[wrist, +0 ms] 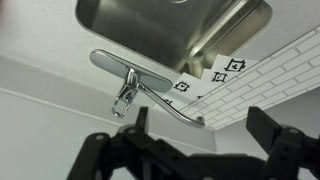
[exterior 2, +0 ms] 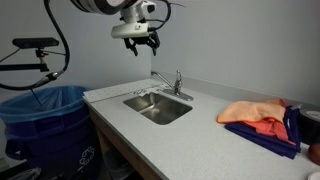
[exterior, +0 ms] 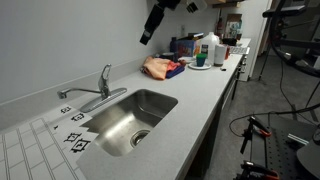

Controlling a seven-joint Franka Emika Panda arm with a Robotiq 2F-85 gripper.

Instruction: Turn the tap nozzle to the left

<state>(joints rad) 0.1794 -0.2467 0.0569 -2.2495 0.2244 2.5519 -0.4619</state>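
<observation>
The grey counter (exterior: 205, 95) is filling the lower half of both exterior views, with the steel sink (exterior: 150, 105) sitting low and centre. The gripper (exterior 2: 140, 44) is hanging in the upper middle of an exterior view, well above the tap, its jaws standing wide with nothing between them. The tap nozzle (wrist: 175, 108) is lying across the centre of the wrist view, running beside the sink's rim rather than over the basin, next to the upright lever handle (wrist: 124, 95). It is looking rigid, polished and slippery, and is probably pivoting only at its base. Pushing sideways near the free tip, or closing round the slim tube there, is likely offering the best leverage.
</observation>
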